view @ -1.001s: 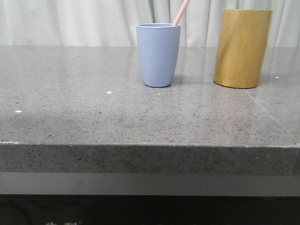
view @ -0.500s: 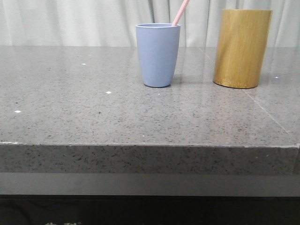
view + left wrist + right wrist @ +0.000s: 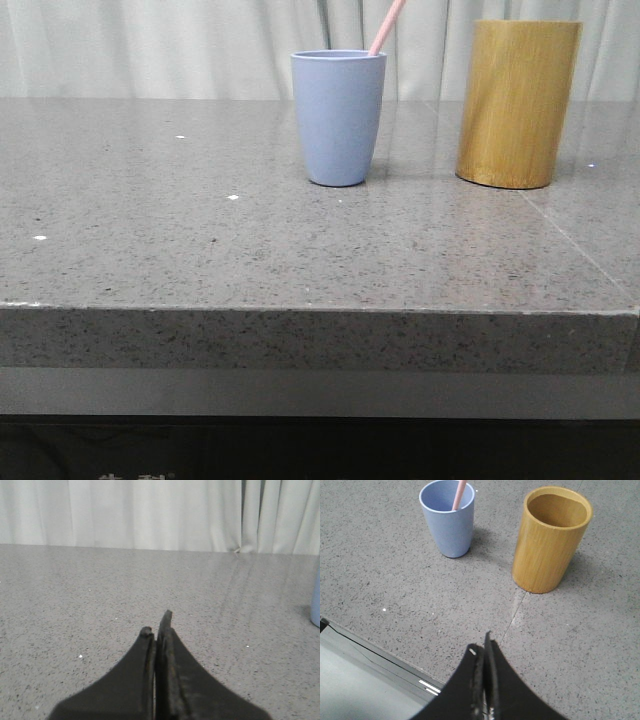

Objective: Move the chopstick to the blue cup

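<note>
The blue cup (image 3: 338, 117) stands upright on the grey stone table, and a pale pink chopstick (image 3: 386, 26) leans out of its rim to the right. The right wrist view shows the cup (image 3: 448, 524) with the chopstick (image 3: 459, 494) inside it. My right gripper (image 3: 481, 647) is shut and empty, above the table's front edge, well short of the cup. My left gripper (image 3: 156, 622) is shut and empty over bare table; an edge of the cup (image 3: 315, 602) shows far to its side. Neither gripper shows in the front view.
A taller yellow-brown bamboo cylinder (image 3: 516, 103) stands to the right of the cup; from above it (image 3: 550, 537) looks empty. A seam (image 3: 512, 615) runs across the tabletop. The table's front edge (image 3: 320, 312) is near. A white curtain hangs behind.
</note>
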